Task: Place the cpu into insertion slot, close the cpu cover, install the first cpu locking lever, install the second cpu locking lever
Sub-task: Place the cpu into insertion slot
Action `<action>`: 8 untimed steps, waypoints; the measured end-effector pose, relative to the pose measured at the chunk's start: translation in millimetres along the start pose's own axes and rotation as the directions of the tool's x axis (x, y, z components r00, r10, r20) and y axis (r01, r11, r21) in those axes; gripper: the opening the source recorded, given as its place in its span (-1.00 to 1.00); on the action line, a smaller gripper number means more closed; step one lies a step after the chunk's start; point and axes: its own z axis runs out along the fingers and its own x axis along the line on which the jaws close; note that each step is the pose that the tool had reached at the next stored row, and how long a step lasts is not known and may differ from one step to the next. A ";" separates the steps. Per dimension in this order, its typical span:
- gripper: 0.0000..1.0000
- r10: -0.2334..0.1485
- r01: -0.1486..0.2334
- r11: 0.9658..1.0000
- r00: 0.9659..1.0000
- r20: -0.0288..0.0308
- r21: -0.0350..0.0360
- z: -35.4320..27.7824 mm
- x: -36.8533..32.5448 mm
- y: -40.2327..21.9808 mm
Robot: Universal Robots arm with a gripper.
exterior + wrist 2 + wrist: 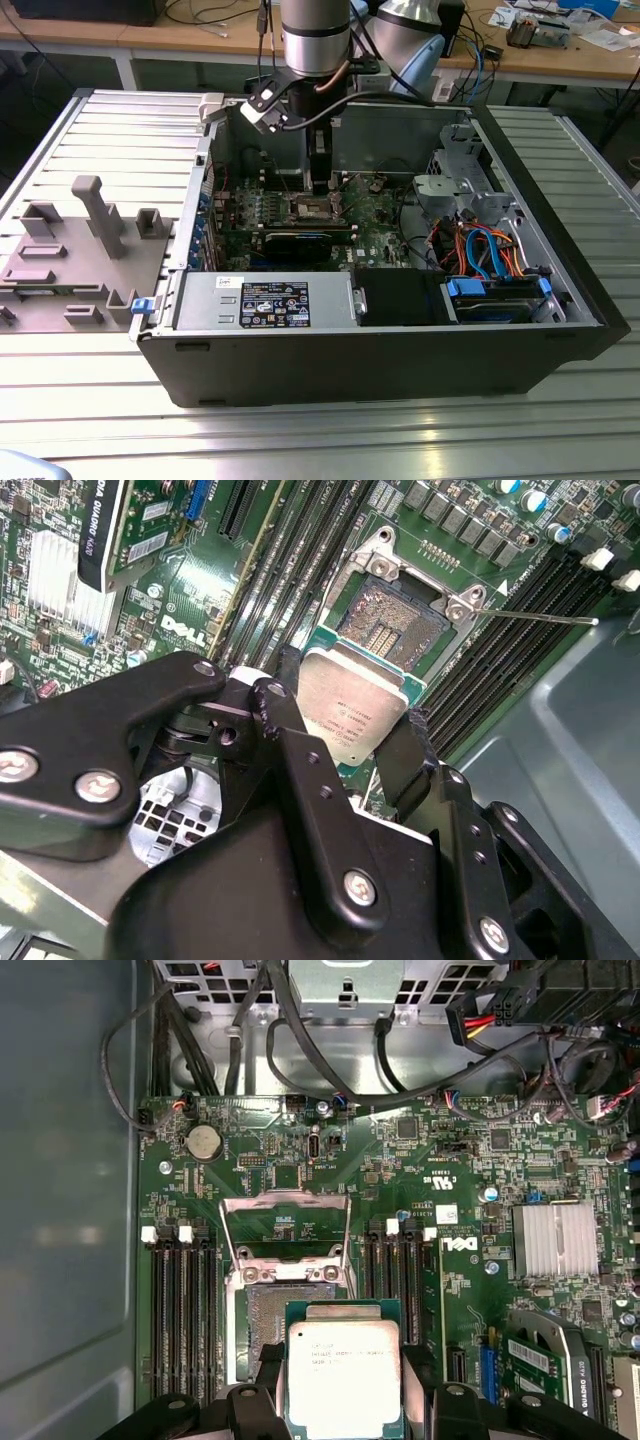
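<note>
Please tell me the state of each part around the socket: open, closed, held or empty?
gripper: shut on the cpu.
cpu: held, not yet seated.
insertion slot: uncovered, empty.
cpu cover: flipped open.
locking lever: released, sticking out from the socket.

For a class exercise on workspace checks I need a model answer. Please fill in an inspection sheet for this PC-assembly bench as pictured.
Surface: slatted metal table carrying an open computer case.
Job's things: cpu held above the insertion slot, not seated; cpu cover tilted open; one thin locking lever lies free beside the slot.
Clutter: grey holder blocks on the table, at the exterior view's left.
Grippers: gripper shut on the cpu.
Cables: orange and blue wires inside the case; black bundles past the motherboard edge.
Surroundings: wooden desks behind, with loose cables.
</note>
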 end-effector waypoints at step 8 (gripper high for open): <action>0.09 0.000 0.000 1.000 1.000 0.000 0.000 5.2 0.2 -0.5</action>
